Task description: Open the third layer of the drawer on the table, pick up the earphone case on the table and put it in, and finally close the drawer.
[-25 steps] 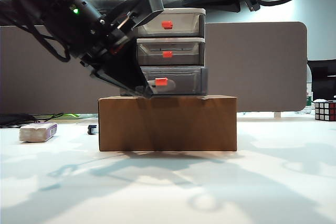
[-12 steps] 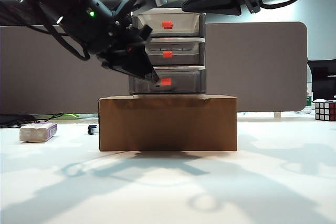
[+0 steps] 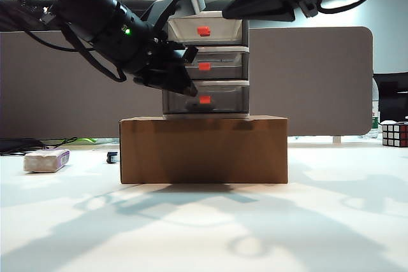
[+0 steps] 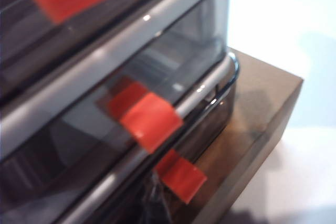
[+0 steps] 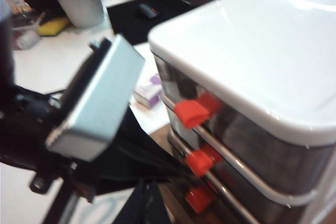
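While the table (image 3: pixel 204 234) spans the whole foreground as a plain white surface crossed by arm shadows, a grey partition (image 3: pixel 312 81) closes the background, with ceiling strip lights above it. A brown cardboard box (image 3: pixel 203 150) stands at the table's middle, long axis across the exterior view. The drawer (image 3: pixel 207 65) sits on top of the box, upright, its three fronts and red handles facing the exterior camera. The third layer (image 3: pixel 210 99), lowest of the three, lies level with its long side across the view and its front about flush with the frame; its red tab (image 4: pixel 181 176) points outward over the box edge.

The left gripper (image 3: pixel 185 84) comes in from the left, angled down toward the lower fronts, tips just left of the lowest handle. Its jaws are together; whether they touch the unit cannot be told. The right gripper hangs above and right of the unit's top in the exterior view; its jaws are shut on nothing.

A beige block (image 3: pixel 46 160) lies far left on the table, a colour cube (image 3: pixel 394 134) far right. The earphone case is not visible in any view.
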You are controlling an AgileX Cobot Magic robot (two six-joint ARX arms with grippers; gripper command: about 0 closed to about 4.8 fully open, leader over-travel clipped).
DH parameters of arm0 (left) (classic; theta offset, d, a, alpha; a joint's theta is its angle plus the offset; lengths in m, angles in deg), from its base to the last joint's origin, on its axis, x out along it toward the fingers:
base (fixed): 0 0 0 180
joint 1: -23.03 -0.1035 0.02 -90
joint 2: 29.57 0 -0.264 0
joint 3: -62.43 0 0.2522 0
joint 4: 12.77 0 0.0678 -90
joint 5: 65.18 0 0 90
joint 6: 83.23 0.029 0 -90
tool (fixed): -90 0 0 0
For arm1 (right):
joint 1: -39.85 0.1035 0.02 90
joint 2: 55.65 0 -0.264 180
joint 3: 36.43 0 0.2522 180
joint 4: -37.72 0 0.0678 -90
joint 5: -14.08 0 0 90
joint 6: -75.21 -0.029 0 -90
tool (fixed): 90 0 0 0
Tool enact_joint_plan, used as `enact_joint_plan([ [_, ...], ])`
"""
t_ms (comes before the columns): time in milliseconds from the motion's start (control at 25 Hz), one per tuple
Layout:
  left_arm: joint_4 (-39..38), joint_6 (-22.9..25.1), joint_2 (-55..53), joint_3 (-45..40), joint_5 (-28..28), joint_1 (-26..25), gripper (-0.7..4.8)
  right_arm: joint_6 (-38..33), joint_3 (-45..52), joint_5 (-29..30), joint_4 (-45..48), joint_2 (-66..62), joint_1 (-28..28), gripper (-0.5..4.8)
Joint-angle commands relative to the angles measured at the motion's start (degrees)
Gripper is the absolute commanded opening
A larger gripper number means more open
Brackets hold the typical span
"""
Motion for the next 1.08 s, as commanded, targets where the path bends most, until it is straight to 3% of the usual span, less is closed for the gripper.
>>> enact_joint_plan([
  [40,-0.3,-0.1,1.3,-0.5,-0.7,0.1,-0.05,3.4,-0.3,-1.7,-3.0,2.7,0.0,-0.06],
  [200,-6.3,-0.2,8.0,-3.6,-1.1,0.9,-0.06,5.0,-0.3,-2.8,-7.3,7.9,0.0,-0.06],
  [360,-7.2,-0.9,19.4,-10.6,-0.2,1.7,-0.06,7.1,0.5,-5.6,-14.4,14.9,0.0,-0.05],
  [560,-7.5,-7.6,37.1,-20.5,2.8,1.7,-0.05,7.2,5.1,-9.1,-19.5,25.5,0.0,-0.05],
  [640,-7.6,-11.5,50.0,-28.0,6.5,1.9,-0.05,4.0,12.1,-13.4,-20.2,34.8,0.0,-0.05],
  [761,-10.1,-14.8,58.1,-32.9,11.5,3.1,-0.06,1.5,18.1,-17.0,-20.1,41.4,0.0,-0.06],
  [1081,-11.0,-15.6,73.2,-42.8,16.5,6.8,-0.06,1.2,34.1,-22.5,-19.6,58.6,0.0,-0.05],
])
